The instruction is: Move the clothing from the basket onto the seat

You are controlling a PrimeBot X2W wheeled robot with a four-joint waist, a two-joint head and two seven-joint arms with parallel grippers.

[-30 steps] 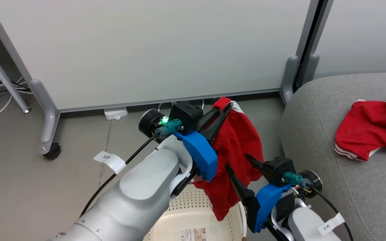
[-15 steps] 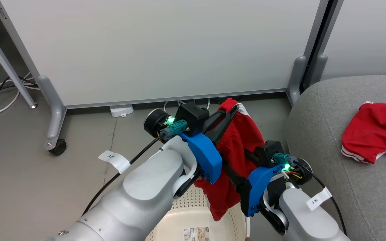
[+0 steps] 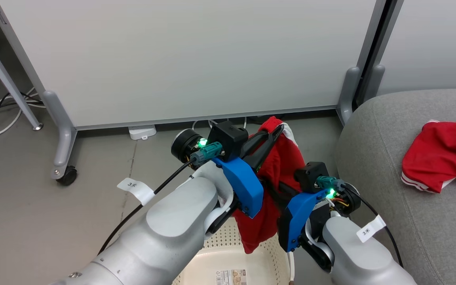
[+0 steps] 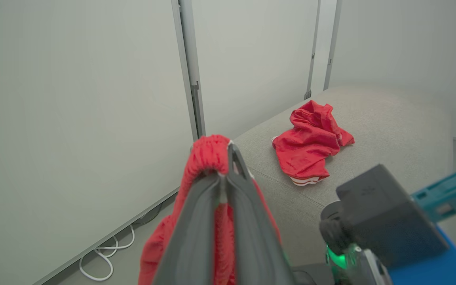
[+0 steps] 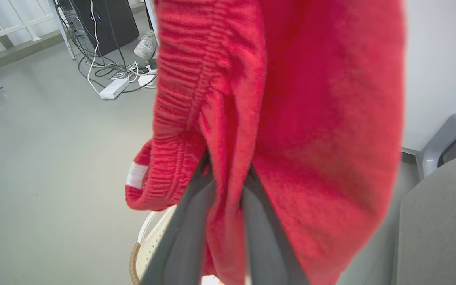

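In the middle of the head view, the left pincer (image 3: 275,132) is clenched on the ribbed top edge of a red hanging garment (image 3: 279,174), which drapes down from the fingertips. The cloth's lowest tip hangs over the cream basket (image 3: 228,253) at the bottom centre of the frame; whether it touches the basket cannot be told. The right pincer (image 5: 228,174) comes in from lower right and grasps the same garment lower down. In the right wrist view a fold of red cloth sits pinched between its two dark fingers, and a white stripe shows on a flap at the left. The second garment (image 3: 441,158) lies crumpled on the grey seat (image 3: 390,158) at the right edge of the head view, well apart from the basket. A white panel (image 3: 192,59) on castors stands across the upper part of the frame, with grey floor (image 3: 34,206) below it.
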